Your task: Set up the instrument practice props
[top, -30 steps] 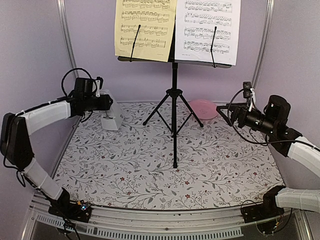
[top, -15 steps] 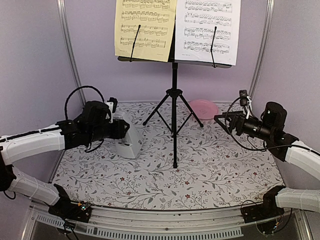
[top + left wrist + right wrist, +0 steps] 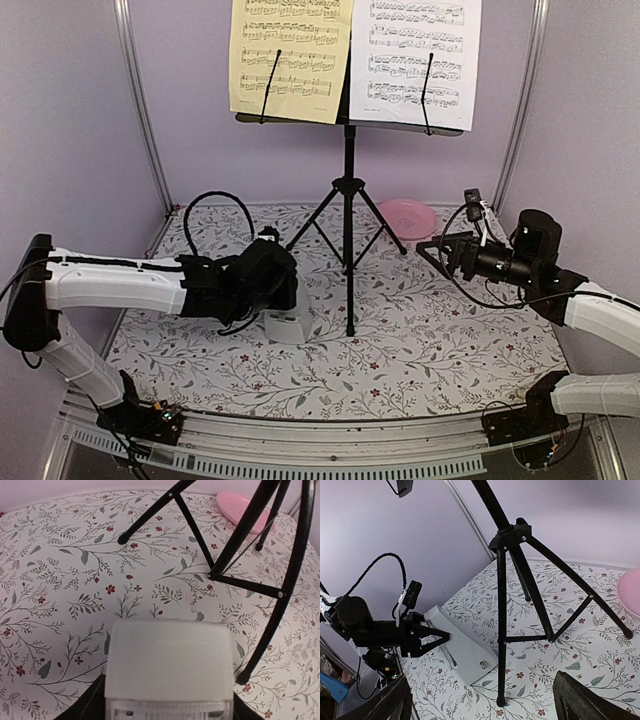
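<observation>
The cell has lilac walls and a worktop (image 3: 450,340) covered with a floral-print sheet.

1. The left gripper (image 3: 436,638) is clenched on the single pale-grey pyramid metronome (image 3: 288,326), with one finger on each flank. The metronome is left of the worktop's centre, toward the near edge and near the closest foot of the stand. It leans in the right wrist view. Whether its base touches the sheet cannot be told.

2. The right gripper (image 3: 437,250) is released. Its two fingers (image 3: 590,700) are spread wide with nothing held between them. It hovers over the right side of the worktop, near the plate.

3. One black music stand (image 3: 349,190) on three tripod legs stands mid-worktop, toward the far edge. Its desk carries two sheets side by side: the yellowish page (image 3: 290,55) on the left and the white page (image 3: 415,50) on the right. One black wire retainer crosses each, two in all.

4. One pink round plate (image 3: 408,216) lies toward the far right corner, just beyond the stand's right foot.

View coverage:
- Only the top view shows the desk and both pages.
- The left wrist view shows the metronome's top face filling the lower frame, with the tripod legs and the plate's rim beyond it.
- The right wrist view alone shows the left gripper's hold side-on.
</observation>
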You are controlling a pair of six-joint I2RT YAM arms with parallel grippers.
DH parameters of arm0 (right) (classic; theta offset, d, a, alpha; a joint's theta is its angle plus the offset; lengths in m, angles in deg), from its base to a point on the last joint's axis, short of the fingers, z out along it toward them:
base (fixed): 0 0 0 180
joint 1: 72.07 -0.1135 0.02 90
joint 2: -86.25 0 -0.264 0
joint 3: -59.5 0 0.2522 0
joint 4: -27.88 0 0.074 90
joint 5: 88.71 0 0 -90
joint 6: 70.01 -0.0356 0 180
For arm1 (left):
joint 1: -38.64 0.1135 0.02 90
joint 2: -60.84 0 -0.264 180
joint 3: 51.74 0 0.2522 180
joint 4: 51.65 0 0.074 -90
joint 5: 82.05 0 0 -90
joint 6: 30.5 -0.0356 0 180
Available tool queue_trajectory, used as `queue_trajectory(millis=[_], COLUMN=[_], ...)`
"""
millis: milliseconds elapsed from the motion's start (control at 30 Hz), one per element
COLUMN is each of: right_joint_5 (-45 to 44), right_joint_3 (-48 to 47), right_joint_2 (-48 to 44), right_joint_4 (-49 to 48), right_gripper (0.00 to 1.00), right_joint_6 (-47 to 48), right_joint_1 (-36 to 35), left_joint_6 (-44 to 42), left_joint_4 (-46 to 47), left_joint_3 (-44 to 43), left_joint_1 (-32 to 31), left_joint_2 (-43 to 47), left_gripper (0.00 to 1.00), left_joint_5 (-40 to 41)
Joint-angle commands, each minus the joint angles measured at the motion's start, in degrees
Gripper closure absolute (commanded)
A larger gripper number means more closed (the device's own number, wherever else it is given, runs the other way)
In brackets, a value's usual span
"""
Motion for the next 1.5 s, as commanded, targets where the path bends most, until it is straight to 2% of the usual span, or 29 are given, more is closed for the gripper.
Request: queue_trajectory(millis=[0, 67, 100, 200, 300, 333, 533, 633, 733, 867, 1033, 1167, 1333, 1467], right_joint_5=[-0.97, -1.2, -1.27, -1.28, -1.45, -1.42, -1.44, -1.48, -1.53, -2.48, -5.43, -7.34, -9.22, -9.71], right_joint_3=[-0.45, -0.56, -0.69, -1.04, -1.4, -1.46, -1.97, -2.16, -2.89, -4.18, -5.65, -6.93, -8.32, -9.94], right_joint_2=[0.83, 1.07, 1.18, 1.61, 1.96, 2.06, 2.45, 2.99, 4.0, 5.01, 6.75, 8.32, 10.02, 11.16], right_joint_4=[-1.73, -1.73, -1.75, -1.73, -1.73, -1.73, -1.71, -1.8, -2.07, -1.99, -1.16, -0.29, -0.14, 0.39], right_gripper=[0.0, 0.0, 0.0, 0.0, 0.01, 0.01, 0.01, 0.01, 0.01, 0.01, 0.01, 0.01, 0.01, 0.01], right_joint_6=[-0.17, -0.17, -0.17, -0.1, -0.1, -0.09, 0.01, -0.03, -0.29, -0.34, -1.1, -1.3, -1.57, -2.31], right_joint_1=[-1.15, -1.34, -1.42, -1.69, -1.8, -1.8, -2.18, -2.6, -3.47, -4.92, -7.29, -9.42, -11.38, -12.21], left_joint_6=[8.75, 9.43, 9.21, 8.09, 3.96, 2.14, -3.29, -2.4, -1.27, -2.34, -3.72, -5.57, -9.85, -10.87], left_joint_4=[-3.92, -2.94, -2.36, -1.39, 0.86, 2.38, 6.58, 7.23, 6.08, 7.6, 10.01, 17.52, 25.6, 31.73], left_joint_3=[-5.53, -5.63, -5.55, -5.36, -3.5, -2.41, 7.4, 14.6, 19.81, 23.34, 25.17, 28.09, 28.63, 29.81], left_joint_1=[-2.54, -2.89, -2.97, -3.25, -3.17, -3.12, -0.61, 4.11, 10.51, 16.34, 18.31, 19.94, 20.02, 19.38], left_joint_2=[-3.14, -3.38, -3.36, -2.55, 0.5, 2.0, 18.68, 28.68, 32.45, 30.03, 23.01, 18.58, 10.0, 6.15], left_gripper=[0.75, 0.68, 0.58, 0.41, 0.05, 0.01, 0.01, 0.01, 0.01, 0.06, 0.1, 0.16, 0.15, 0.2], left_joint_5=[6.09, 4.77, 4.01, 2.23, -0.41, -1.51, -3.04, -5.54, -9.92, -17.32, -21.52, -26.72, -32.71, -38.36])
